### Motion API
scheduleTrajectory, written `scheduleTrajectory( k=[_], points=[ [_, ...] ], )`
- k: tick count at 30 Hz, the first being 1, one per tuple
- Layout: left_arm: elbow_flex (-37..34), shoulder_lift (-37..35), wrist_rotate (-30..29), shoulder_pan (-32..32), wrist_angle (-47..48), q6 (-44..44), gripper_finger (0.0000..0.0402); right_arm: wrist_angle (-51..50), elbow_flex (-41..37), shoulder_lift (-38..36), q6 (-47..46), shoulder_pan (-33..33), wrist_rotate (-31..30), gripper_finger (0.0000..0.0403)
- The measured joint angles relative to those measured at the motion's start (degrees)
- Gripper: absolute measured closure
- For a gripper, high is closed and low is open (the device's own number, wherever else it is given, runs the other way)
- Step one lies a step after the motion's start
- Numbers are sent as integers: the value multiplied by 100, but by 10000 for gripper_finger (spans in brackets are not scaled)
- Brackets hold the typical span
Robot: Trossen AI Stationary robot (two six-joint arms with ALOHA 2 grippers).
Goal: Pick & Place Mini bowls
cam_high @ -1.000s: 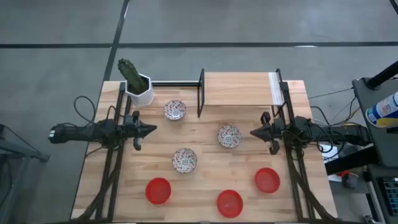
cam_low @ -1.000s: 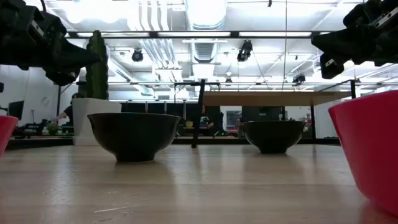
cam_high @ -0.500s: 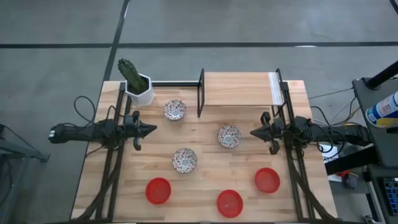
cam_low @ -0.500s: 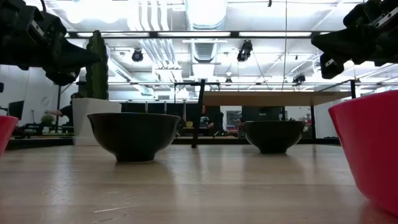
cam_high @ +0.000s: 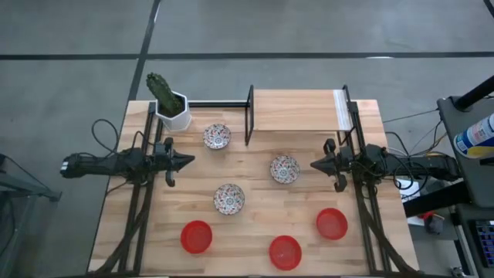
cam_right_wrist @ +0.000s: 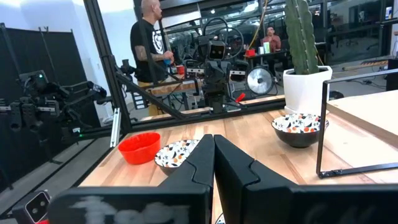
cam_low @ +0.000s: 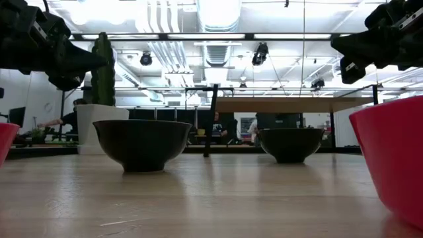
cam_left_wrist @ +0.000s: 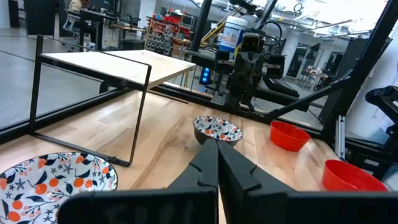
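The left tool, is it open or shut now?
Shut: in the left wrist view the left tool shows both dark fingers pressed together, holding nothing.

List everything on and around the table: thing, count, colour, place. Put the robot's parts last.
Patterned mini bowls: three, white with red-blue floral print; one beside the cactus pot, one near the right gripper, one mid-table.
Red mini bowls: three, glossy red, along the near edge: left, middle, right.
Cactus pot: one, white pot with green cactus, far left corner.
Shelf: one, light wood top on a black frame, far side.
Table: one, light wood.
Person: one, dark T-shirt, standing beyond the table.
Left gripper: shut, left edge, holding nothing.
Right gripper: shut, right edge, holding nothing.
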State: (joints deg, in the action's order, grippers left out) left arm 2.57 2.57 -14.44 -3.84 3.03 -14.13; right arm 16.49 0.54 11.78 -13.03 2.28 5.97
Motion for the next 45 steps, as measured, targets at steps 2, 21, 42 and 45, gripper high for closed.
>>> scheduleTrajectory(
  k=[2,21,42,45],
  points=[
    [0,-2,2,2,-2,0,401,1,0,0,-1,0,-1,394],
    [-2,-2,2,0,0,0,401,0,0,0,-1,0,1,394],
    [-1,-1,2,1,0,0,401,479,2,1,-4209,-2,-434,394],
    [-2,-2,2,2,-2,0,401,785,2,-1,-4838,-2,-945,394]
  ],
)
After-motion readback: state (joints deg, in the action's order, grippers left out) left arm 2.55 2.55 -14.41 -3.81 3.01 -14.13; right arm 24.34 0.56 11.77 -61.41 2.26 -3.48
